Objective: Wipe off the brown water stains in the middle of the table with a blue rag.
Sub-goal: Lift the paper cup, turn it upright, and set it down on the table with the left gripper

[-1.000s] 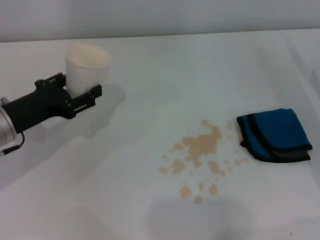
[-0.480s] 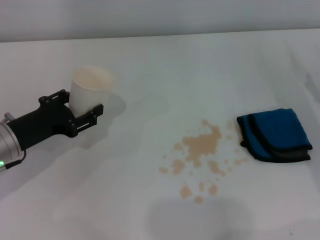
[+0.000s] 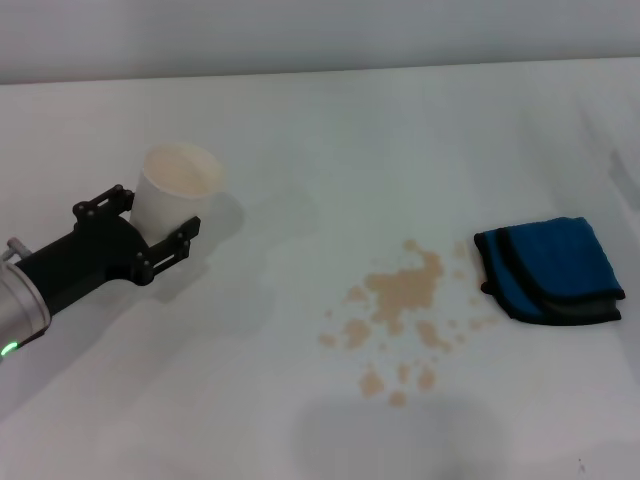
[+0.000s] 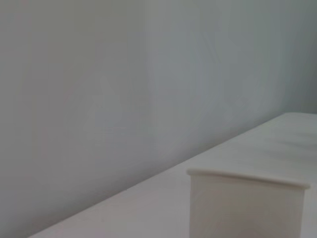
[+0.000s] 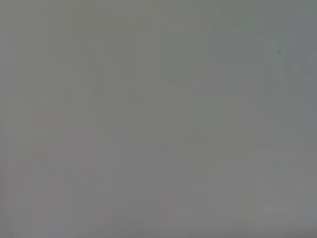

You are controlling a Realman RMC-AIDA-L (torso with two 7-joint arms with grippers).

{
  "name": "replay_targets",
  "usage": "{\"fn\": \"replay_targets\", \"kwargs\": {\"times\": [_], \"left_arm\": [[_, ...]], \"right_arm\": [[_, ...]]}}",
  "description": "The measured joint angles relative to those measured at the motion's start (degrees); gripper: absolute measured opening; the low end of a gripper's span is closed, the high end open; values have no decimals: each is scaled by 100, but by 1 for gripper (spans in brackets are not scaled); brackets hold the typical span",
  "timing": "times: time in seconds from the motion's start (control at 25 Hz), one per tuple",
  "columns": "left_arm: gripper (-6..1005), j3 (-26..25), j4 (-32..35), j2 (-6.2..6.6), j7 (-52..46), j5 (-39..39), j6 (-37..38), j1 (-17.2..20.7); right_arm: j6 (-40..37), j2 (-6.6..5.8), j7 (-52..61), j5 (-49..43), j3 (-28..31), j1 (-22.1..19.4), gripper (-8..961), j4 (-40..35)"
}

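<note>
- currently far left: left gripper (image 3: 160, 232) fingers either side of white paper cup (image 3: 175, 190), cup held upright just above the table (image 3: 300, 120), being lowered.
- centre: brown water stains (image 3: 400, 310) untouched, one big patch plus droplets.
- right: blue rag (image 3: 548, 270) folded flat, just beside the stains' right edge, long axis roughly along the table's width.
- right gripper not in view; state unknown.
- key relation: rag lies on the right side, well apart from left gripper with the stains between; right arm looks nearer for the pick, then sweep leftward.
</note>
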Motion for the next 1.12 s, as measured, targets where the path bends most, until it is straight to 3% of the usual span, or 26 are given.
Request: {"fn": "replay_targets", "kwargs": {"times": [0.44,1.12], "left_arm": [[689,19,-743,-70,1034,-545,-59,-90],[690,19,-1196,-77,1257,-581,150,-257]], "right_arm": [[-144,0,-20,1,-146,44,873,-35],[-171,0,-51,1,-154,64,872,-53]]}}
